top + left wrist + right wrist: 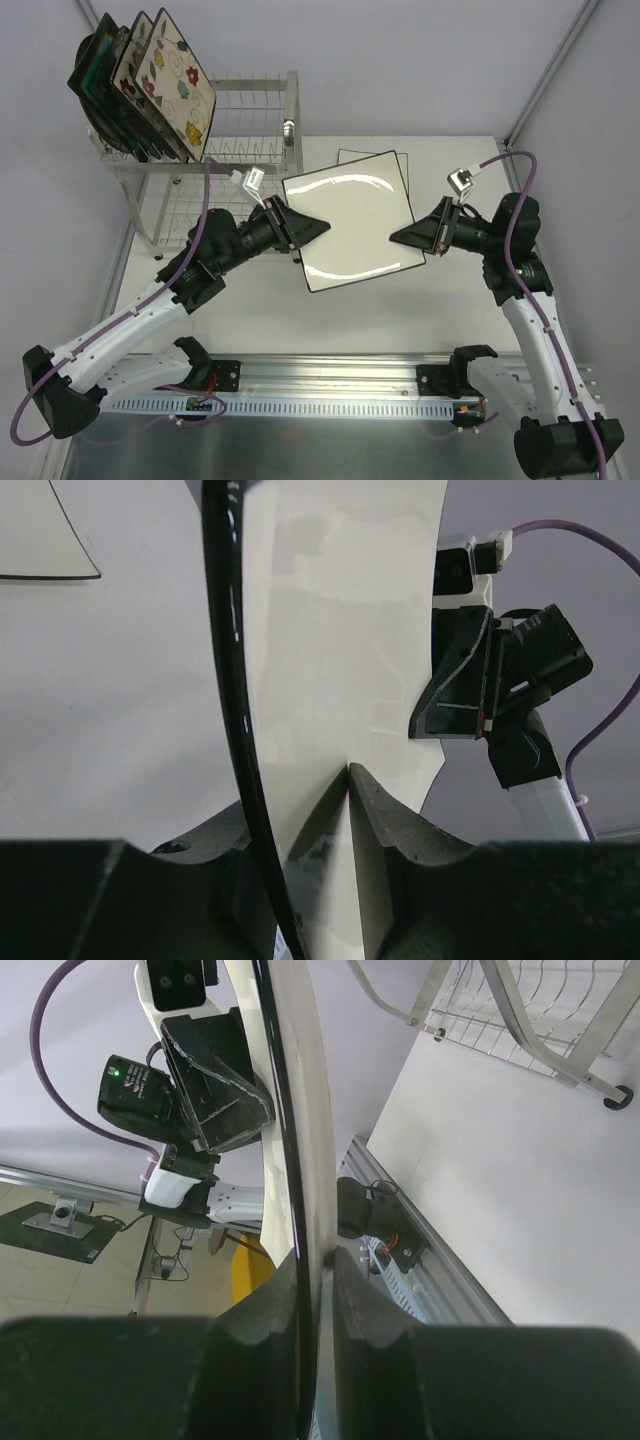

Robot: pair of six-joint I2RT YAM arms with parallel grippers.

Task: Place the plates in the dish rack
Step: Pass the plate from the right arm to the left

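Note:
A white square plate with a thin dark rim hangs tilted above the table, held from the right side. My left gripper is closing on its left edge; in the left wrist view the plate runs between the fingers of that gripper. My right gripper is shut on the right edge, its jaws pinching the plate's rim in the right wrist view. The dish rack stands at the back left. Its top tier holds two flowered cream plates and dark ones behind them.
A flat white square with a thin dark outline lies on the table behind the held plate. The rack's right half shows bare prongs, and its legs stand on the table. A metal rail runs along the near edge between the arm bases.

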